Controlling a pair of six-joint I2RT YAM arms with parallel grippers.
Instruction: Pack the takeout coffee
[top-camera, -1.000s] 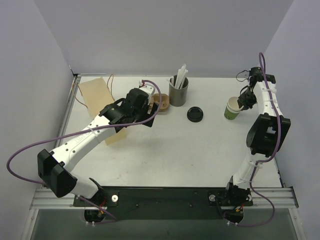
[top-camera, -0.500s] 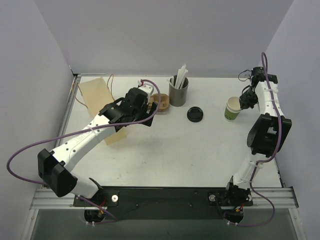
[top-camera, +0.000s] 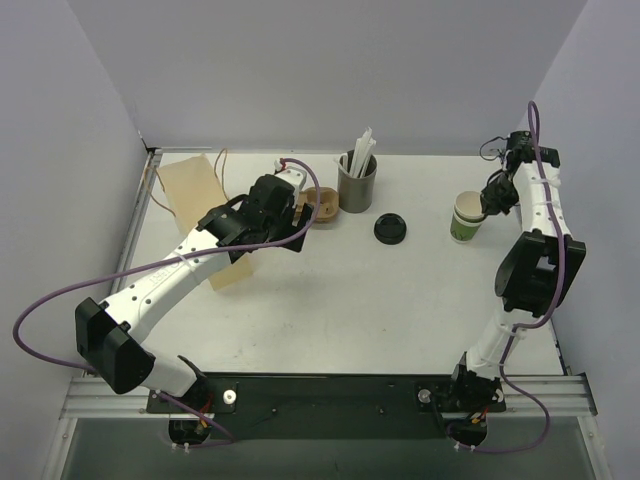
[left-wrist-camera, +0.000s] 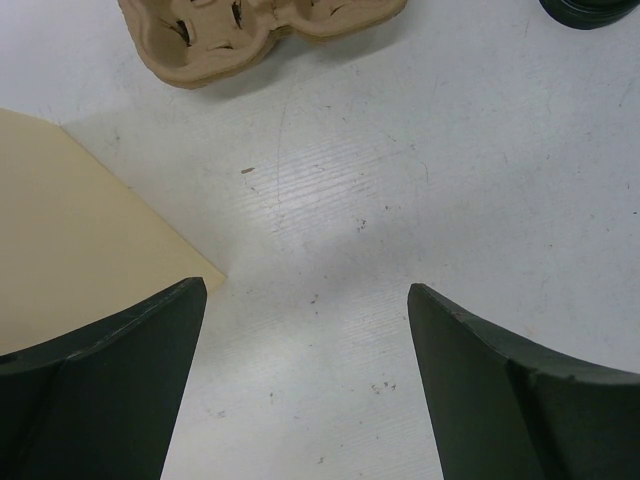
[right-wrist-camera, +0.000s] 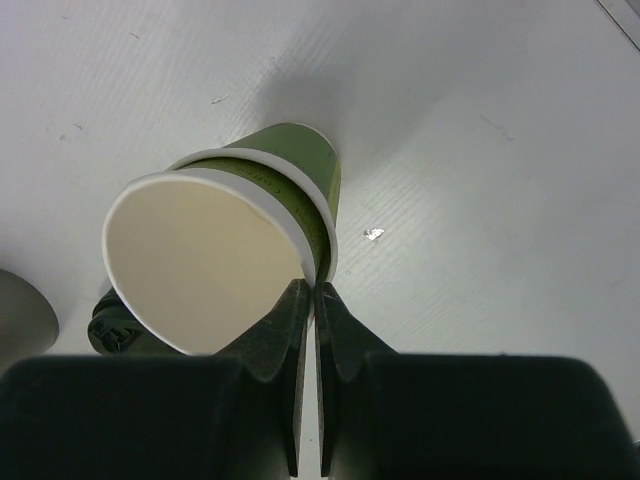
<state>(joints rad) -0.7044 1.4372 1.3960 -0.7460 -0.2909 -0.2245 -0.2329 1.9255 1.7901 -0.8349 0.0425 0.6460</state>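
A small green paper cup (top-camera: 464, 218) stands upright and uncovered at the right side of the desk (top-camera: 350, 300), its cream interior showing and a white band ringing its upper wall (a sleeve or a second cup, hard to tell). The right gripper (right-wrist-camera: 312, 290) pinches its rim. Its round black lid (top-camera: 390, 229) lies flat, well apart, toward the centre

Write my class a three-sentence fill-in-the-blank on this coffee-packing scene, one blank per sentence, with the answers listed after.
1. The right gripper is shut on the rim of the ___ paper cup.
2. The black lid lies between the paper cup and the grey cup holding white ___.
3. The left gripper hangs over the table with its jaws ___.

Missing words: green; straws; open.
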